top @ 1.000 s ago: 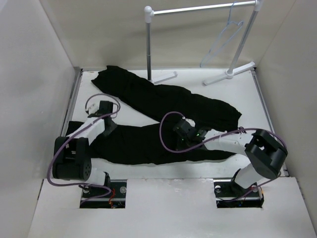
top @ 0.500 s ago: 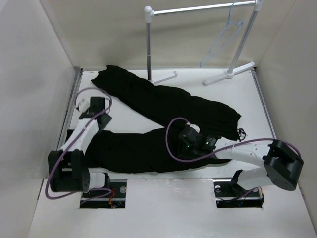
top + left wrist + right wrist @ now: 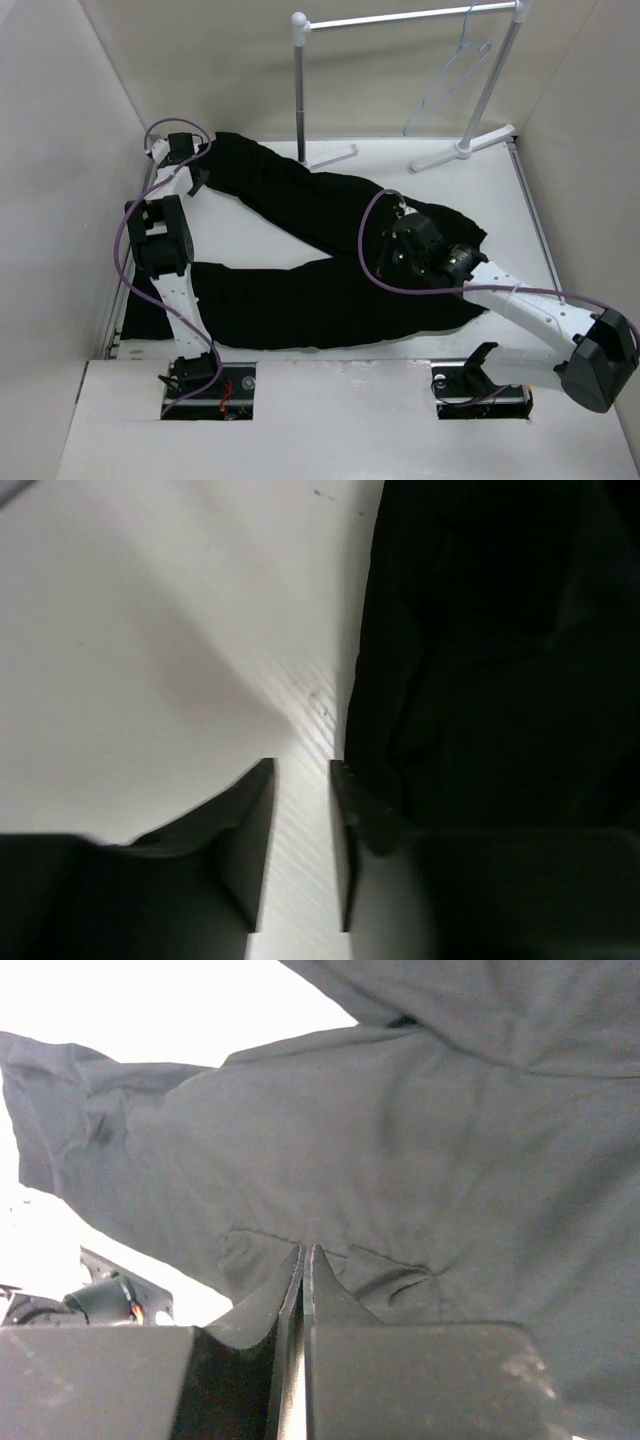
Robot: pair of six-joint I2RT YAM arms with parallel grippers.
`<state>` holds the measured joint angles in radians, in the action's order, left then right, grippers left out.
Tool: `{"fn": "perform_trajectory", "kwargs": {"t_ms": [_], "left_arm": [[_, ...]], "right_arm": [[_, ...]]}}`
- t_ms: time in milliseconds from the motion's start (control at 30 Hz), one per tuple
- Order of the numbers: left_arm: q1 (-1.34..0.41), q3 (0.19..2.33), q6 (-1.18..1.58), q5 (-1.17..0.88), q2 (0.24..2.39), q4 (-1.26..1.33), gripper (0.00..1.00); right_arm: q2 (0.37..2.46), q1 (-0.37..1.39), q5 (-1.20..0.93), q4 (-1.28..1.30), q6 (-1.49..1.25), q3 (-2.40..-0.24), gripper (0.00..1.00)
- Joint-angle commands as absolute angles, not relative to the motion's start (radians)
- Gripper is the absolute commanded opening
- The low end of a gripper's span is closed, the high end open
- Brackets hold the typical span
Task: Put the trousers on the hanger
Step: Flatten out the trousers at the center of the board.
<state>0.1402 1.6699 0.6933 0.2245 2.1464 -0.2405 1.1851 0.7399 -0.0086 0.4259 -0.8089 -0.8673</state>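
Note:
The black trousers lie flat on the white table, legs spread in a V with the waist at the right. The thin pale hanger hangs from the right end of the rail. My left gripper is at the back left, by the end of the far leg. In the left wrist view it is open over bare table, its right finger at the cloth's edge. My right gripper is over the waist area. In the right wrist view it is shut, tips well above the cloth, nothing between them.
The white-and-metal rail stand stands at the back, its post and feet close to the far trouser leg. Pale walls close in the table on the left, right and back. Purple cables loop off both wrists.
My left arm has swung from the near leg out to the back left corner. My right arm has lifted its gripper up off the cloth, moving it only slightly away from me.

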Motion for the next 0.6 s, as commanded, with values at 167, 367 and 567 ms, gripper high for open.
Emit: {"fn": "perform_trajectory", "kwargs": {"t_ms": [167, 367, 567], "left_arm": [[0.145, 1.865, 0.67, 0.124, 2.279, -0.163, 0.4], [0.142, 1.904, 0.675, 0.115, 2.364, -0.164, 0.41], [0.153, 1.833, 0.695, 0.153, 2.326, -0.155, 0.08]], "right_arm": [[1.155, 0.711, -0.051, 0.466, -0.79, -0.873, 0.09], [1.14, 0.697, -0.02, 0.462, -0.811, -0.833, 0.16], [1.103, 0.509, 0.015, 0.443, -0.818, -0.798, 0.46]]}}
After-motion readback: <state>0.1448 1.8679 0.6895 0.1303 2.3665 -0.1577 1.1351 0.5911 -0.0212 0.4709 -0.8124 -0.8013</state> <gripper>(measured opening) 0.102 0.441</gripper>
